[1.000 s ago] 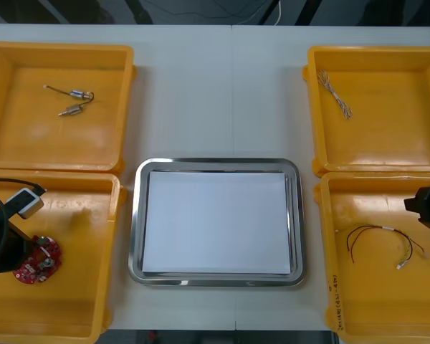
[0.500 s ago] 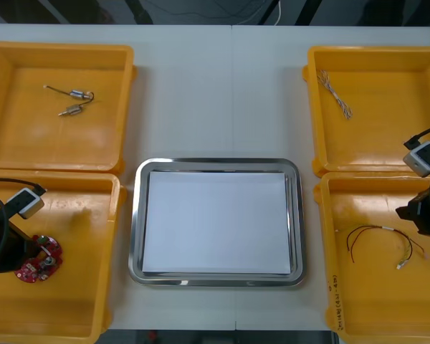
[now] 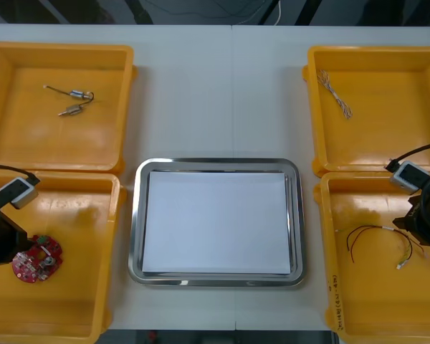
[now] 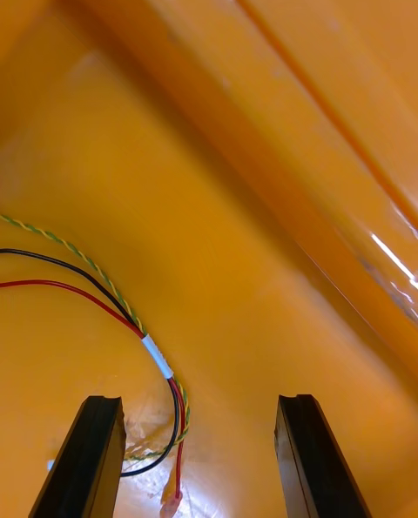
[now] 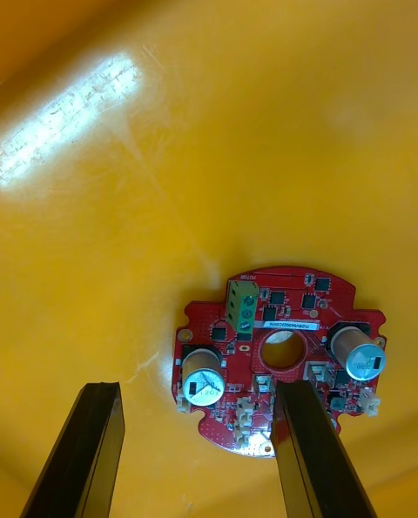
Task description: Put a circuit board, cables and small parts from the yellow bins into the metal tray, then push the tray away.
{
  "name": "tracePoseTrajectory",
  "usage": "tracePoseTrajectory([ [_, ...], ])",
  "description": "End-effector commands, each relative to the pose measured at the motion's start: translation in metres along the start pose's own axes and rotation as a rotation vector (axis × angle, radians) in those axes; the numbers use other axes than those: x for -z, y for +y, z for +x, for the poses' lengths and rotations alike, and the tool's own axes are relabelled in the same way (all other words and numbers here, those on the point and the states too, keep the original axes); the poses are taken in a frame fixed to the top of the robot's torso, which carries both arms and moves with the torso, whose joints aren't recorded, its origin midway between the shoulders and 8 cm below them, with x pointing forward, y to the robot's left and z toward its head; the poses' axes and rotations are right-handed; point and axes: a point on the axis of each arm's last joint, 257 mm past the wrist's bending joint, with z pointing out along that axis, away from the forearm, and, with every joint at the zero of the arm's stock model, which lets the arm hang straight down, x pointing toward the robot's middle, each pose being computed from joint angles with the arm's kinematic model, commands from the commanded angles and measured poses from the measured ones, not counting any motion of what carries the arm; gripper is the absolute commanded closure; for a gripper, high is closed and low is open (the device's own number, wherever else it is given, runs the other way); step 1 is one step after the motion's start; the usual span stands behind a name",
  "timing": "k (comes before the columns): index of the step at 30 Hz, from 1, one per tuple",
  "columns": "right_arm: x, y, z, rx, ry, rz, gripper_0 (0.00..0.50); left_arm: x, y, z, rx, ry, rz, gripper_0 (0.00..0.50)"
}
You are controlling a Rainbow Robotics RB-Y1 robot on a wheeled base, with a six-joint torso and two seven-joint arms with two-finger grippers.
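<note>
The round red circuit board point(image 3: 36, 259) lies flat on the floor of the near left yellow bin point(image 3: 72, 301). My left gripper point(image 3: 13, 247) hovers at the board's left side. In the left wrist view its fingers point(image 5: 87, 448) stand open, with the board point(image 5: 279, 353) partly between them and under one fingertip. My right gripper point(image 3: 416, 233) hangs over the near right bin point(image 3: 373, 301), above the black, red and yellow cable point(image 3: 380, 240). Its fingers point(image 4: 313, 457) are open, and the cable point(image 4: 131, 326) runs between them on the bin floor. The metal tray point(image 3: 215, 162) sits between the bins, white inside.
Two small metal parts point(image 3: 72, 100) lie in the far left bin point(image 3: 29, 143). A thin twisted cable point(image 3: 335, 93) lies in the far right bin point(image 3: 387, 143). Bare table stretches beyond the tray to the far edge.
My left gripper has opened and drawn back a little to the left, leaving the board on the bin floor. The right arm has come in over the near right bin, above the cable.
</note>
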Motion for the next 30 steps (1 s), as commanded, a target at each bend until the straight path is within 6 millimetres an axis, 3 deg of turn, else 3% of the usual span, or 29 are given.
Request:
tracePoseTrajectory([
  [1,-0.002,-0.009,-0.008,0.144,-0.007,0.023,0.0,0.01,0.001,-0.005,-0.038,0.005,-0.003,0.0],
  [16,-0.021,-0.004,-0.002,0.309,0.018,0.054,0.0,0.016,-0.005,-0.02,-0.044,0.039,0.011,0.0],
  [30,-0.034,0.002,0.014,0.284,0.025,0.018,0.0,0.0,-0.013,-0.033,-0.082,0.019,0.004,0.0],
])
